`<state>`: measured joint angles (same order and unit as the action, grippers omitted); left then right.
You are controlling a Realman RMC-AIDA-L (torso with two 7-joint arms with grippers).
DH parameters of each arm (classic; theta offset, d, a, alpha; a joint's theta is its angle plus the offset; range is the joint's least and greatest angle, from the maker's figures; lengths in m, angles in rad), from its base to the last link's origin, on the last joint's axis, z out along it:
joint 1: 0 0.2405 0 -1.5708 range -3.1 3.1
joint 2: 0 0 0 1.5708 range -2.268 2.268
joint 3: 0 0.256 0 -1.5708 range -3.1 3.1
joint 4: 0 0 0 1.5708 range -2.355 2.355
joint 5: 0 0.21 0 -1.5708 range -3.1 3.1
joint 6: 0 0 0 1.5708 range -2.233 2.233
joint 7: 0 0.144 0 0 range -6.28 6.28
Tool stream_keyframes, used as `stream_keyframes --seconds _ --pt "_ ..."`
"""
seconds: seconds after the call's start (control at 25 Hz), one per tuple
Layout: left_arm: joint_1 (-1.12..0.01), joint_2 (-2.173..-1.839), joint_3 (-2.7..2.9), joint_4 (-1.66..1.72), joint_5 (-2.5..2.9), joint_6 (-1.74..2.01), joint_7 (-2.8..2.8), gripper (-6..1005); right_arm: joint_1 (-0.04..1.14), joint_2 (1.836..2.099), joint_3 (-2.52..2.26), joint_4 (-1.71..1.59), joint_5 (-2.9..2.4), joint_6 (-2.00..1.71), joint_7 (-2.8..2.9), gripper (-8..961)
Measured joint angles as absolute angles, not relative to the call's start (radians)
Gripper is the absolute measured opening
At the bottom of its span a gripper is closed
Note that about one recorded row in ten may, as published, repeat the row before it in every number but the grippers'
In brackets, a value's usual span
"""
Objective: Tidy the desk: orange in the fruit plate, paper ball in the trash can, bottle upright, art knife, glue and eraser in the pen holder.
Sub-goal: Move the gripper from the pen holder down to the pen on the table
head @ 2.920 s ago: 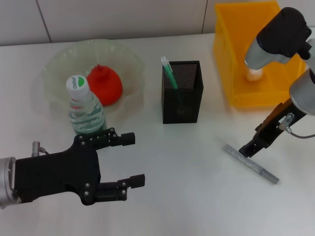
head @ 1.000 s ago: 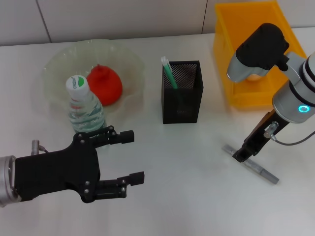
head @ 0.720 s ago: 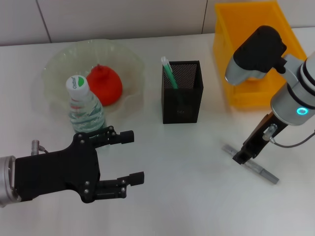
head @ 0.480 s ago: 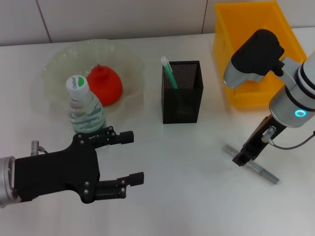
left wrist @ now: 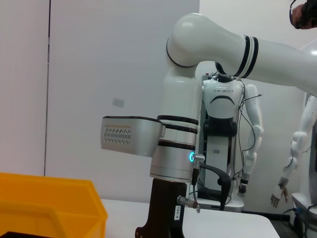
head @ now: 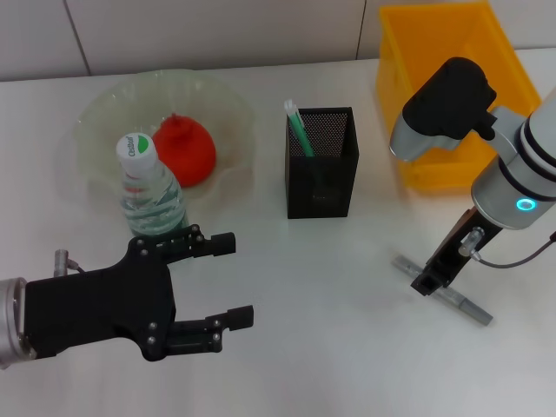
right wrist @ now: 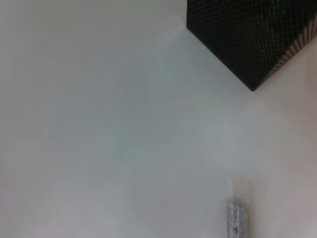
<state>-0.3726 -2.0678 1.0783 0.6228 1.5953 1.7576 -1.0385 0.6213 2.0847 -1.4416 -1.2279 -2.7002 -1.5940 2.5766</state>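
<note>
1. the right gripper is seen low over the desk, its tip on or just above the art knife, near the knife's left end. whether the fingers are spread or pinched on the knife can't be told; they are hidden behind the gripper body in the head view and absent from the right wrist view.
2. the knife lies flat, slanted, in front of the orange trash can and to the right of the pen holder. judged: the low, steep approach suits a thin flat item that must be pinched off the surface.
3. in the right wrist view only one end of the knife and a corner of the mesh holder are shown, w/ bare desk between.
4. the left gripper is parked well above the desk at the near left, fingers spread apart, nothing held, just in front of the bottle.
5. the bottle is already upright, beside the fruit plate; the orange sits in the plate. a green pen-like item stands in the holder; glue, eraser and paper ball can't be picked out.
6. judged: the path knife-to-holder is open; the holder's narrow mouth and the item already inside may obstruct a long knife, so a near-vertical drop is prob. needed.
</note>
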Motion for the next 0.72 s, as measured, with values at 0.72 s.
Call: stream_keyframes --seconds 0.72 --pt "-0.376 -2.068 1.078 0.623 1.595 1.755 -1.038 802 0.631 2.085 -1.442 -1.187 -2.701 -1.573 2.588 383"
